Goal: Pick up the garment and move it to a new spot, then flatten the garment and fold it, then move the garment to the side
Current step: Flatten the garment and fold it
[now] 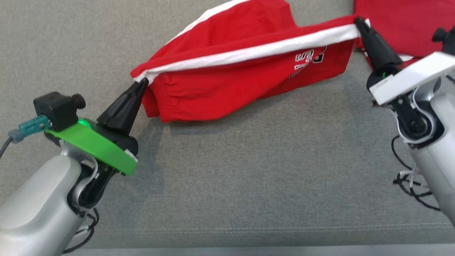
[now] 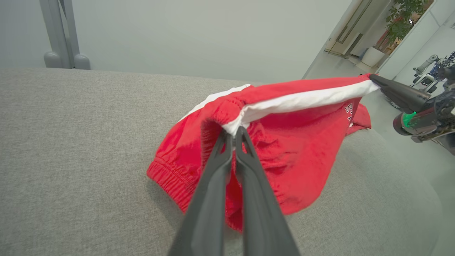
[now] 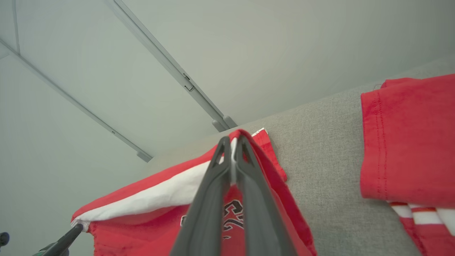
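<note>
Red shorts (image 1: 227, 81), one item, with a white side stripe (image 1: 256, 51) and dark lettering (image 1: 309, 58) near the leg hem, are hanging stretched between two grippers over a grey woven surface (image 1: 249, 170). Left gripper (image 1: 143, 81) is pinching the waistband end of the stripe, its fingers clamped together on the cloth at their very tips. Right gripper (image 1: 356, 19) is nipping the hem end of the same stripe, its fingers likewise pressed closed on the fabric. Long axis of the garment is running straight from one pair of fingertips to the other, along the stripe, which is being pulled nearly taut. Beyond the left fingertips the cloth is leading off toward the right gripper; below both pairs of tips the rest is sagging in loose folds, and the gathered waistband (image 2: 170, 177) appears to be brushing the surface under the left fingers. Neither arm is nearer: each is holding one end. Second red garment (image 3: 408, 142), not in play, is lying on the surface just beside the right fingers, apart from the shorts. Judgement: the carrying step is under way, with flattening and folding not yet begun; the coming lay-down is depending on both sets of fingers travelling together with the stripe kept tight, and on steering the right end clear of the other garment
</note>
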Available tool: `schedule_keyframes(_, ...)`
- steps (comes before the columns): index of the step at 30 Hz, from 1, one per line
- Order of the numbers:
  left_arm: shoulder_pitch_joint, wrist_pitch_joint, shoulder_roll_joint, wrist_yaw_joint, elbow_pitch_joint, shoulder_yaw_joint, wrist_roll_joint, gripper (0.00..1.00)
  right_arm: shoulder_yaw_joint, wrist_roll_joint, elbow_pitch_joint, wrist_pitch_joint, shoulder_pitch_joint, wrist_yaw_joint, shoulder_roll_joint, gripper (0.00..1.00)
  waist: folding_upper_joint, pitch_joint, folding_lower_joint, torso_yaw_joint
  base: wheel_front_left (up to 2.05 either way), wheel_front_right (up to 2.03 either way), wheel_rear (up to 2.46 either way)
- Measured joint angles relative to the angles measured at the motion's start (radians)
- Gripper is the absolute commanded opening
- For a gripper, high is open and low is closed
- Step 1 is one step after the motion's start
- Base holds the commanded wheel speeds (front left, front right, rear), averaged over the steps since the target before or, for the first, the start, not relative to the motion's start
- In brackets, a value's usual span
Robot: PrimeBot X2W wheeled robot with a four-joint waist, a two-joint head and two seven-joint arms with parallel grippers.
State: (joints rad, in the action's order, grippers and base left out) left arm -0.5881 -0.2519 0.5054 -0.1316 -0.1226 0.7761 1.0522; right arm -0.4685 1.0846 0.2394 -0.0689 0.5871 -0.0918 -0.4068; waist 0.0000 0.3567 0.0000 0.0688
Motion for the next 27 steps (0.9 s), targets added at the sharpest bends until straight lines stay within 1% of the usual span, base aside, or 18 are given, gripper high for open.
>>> schedule_keyframes(6,-0.06,0.0,-0.045,0.0,-0.022,-0.022,0.0,0.0,-0.001,-0.038,0.064,0.018,0.129,0.007,0.002,0.0,0.0,0.066,0.0,0.039,0.0,0.0,0.0)
schedule_keyframes(11,-0.089,0.0,-0.079,0.0,-0.037,-0.036,-0.001,0.0,-0.014,-0.074,0.131,0.036,0.226,0.023,0.007,0.0,0.0,0.113,0.0,0.078,0.0,0.0,0.0)
schedule_keyframes(15,-0.116,0.0,-0.104,0.0,-0.042,-0.041,-0.004,0.0,-0.026,-0.104,0.185,0.045,0.291,0.025,0.011,0.0,0.0,0.148,0.0,0.107,0.0,0.0,0.0)
schedule_keyframes(17,-0.127,0.0,-0.119,0.0,-0.044,-0.041,-0.011,0.0,-0.027,-0.114,0.208,0.045,0.327,0.032,0.016,0.0,0.0,0.164,0.0,0.121,0.0,0.0,0.0)
schedule_keyframes(26,-0.167,0.0,-0.177,0.0,-0.066,-0.047,-0.026,0.0,-0.046,-0.173,0.319,0.043,0.45,0.034,0.034,0.0,0.0,0.217,0.0,0.18,0.0,0.0,0.0)
schedule_keyframes(27,-0.173,0.0,-0.184,0.0,-0.066,-0.049,-0.027,0.0,-0.046,-0.176,0.332,0.042,0.462,0.041,0.035,0.0,0.0,0.221,0.0,0.186,0.0,0.0,0.0)
